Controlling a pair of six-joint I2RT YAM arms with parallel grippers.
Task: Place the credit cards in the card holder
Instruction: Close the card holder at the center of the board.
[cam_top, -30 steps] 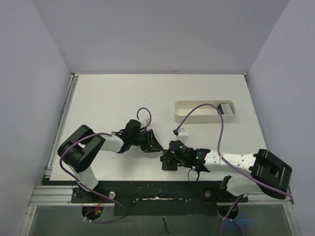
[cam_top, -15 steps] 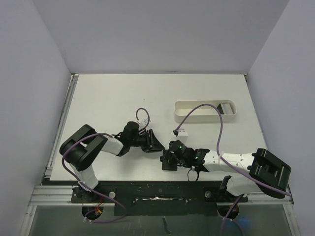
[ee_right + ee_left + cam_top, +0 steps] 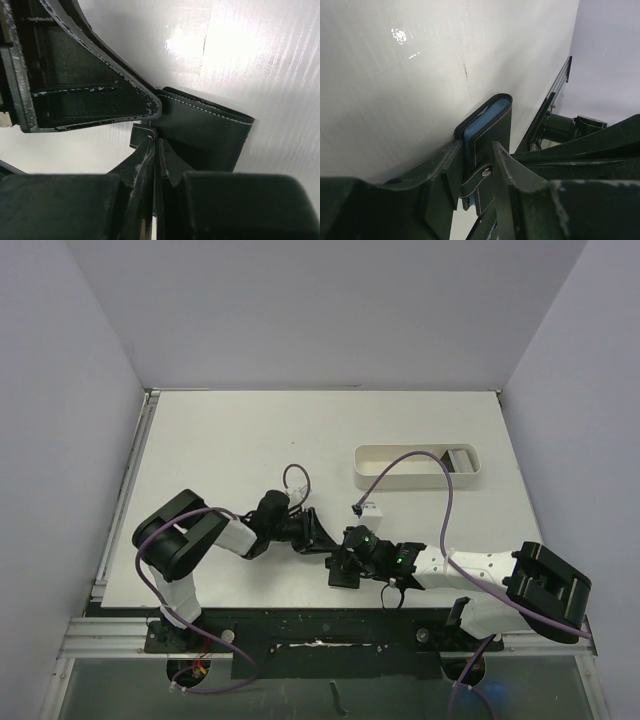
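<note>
The black card holder (image 3: 490, 127) stands on edge, folded, with white stitching and a snap tab (image 3: 479, 181). A pale blue edge (image 3: 469, 145) shows inside it; I cannot tell whether it is lining or a card. My left gripper (image 3: 476, 167) is shut on the holder, one finger on each face. In the right wrist view my right gripper (image 3: 154, 134) is shut, its tips pinching the holder (image 3: 205, 129) at the tab (image 3: 139, 138). From above, the left gripper (image 3: 322, 538) and right gripper (image 3: 338, 558) meet and hide part of the holder. A grey credit card (image 3: 460, 457) lies in the tray.
A long white oval tray (image 3: 400, 454) sits at the back right. The right arm's purple cable (image 3: 450, 502) loops over the tray. The table's near edge with the black rail (image 3: 300, 612) runs just in front of both grippers.
The left gripper has slid to the right, closing up against the right gripper. The right arm has hardly moved.
</note>
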